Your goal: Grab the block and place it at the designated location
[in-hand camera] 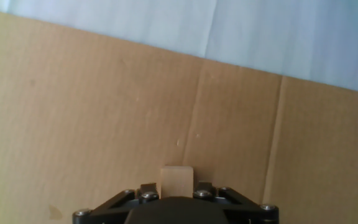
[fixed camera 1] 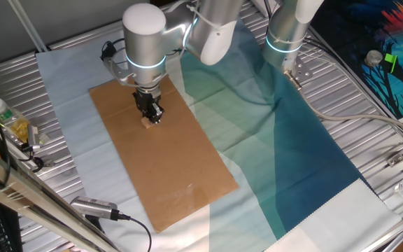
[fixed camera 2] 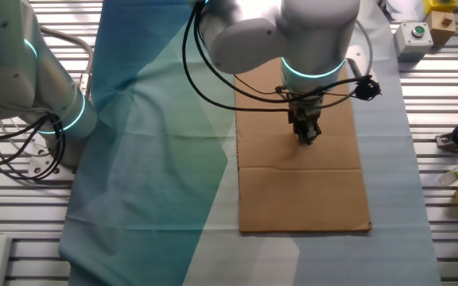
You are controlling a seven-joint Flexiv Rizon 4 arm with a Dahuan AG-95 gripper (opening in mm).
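1. The gripper (in-hand camera: 176, 186) is seen low over the cardboard (in-hand camera: 92, 124), its fingers closed on the block (in-hand camera: 177, 180), which sits squarely between them in the hand view.
2. In one fixed view the block (fixed camera 1: 148, 123) shows as a pale spot at the gripper (fixed camera 1: 152, 116) tip, at or just above the cardboard (fixed camera 1: 173, 175); whether it touches the sheet cannot be told.
3. In the other fixed view the gripper (fixed camera 2: 306, 133) hangs over the upper half of the cardboard (fixed camera 2: 300, 199), and the block is hidden behind the fingers.
4. The dot cannot be found in any view: none is seen on the cardboard ahead of the fingers in the hand view, and none on the bare sheet in the fixed views.
5. It is judged that the dot lies either under the gripper or out of sight, so which way the block must travel cannot be told.
6. The cube has no long axis, so no turning of the wrist is judged necessary for placing.
7. Around the cardboard a cloth (fixed camera 1: 278, 140) is spread over the table (fixed camera 1: 19, 77).
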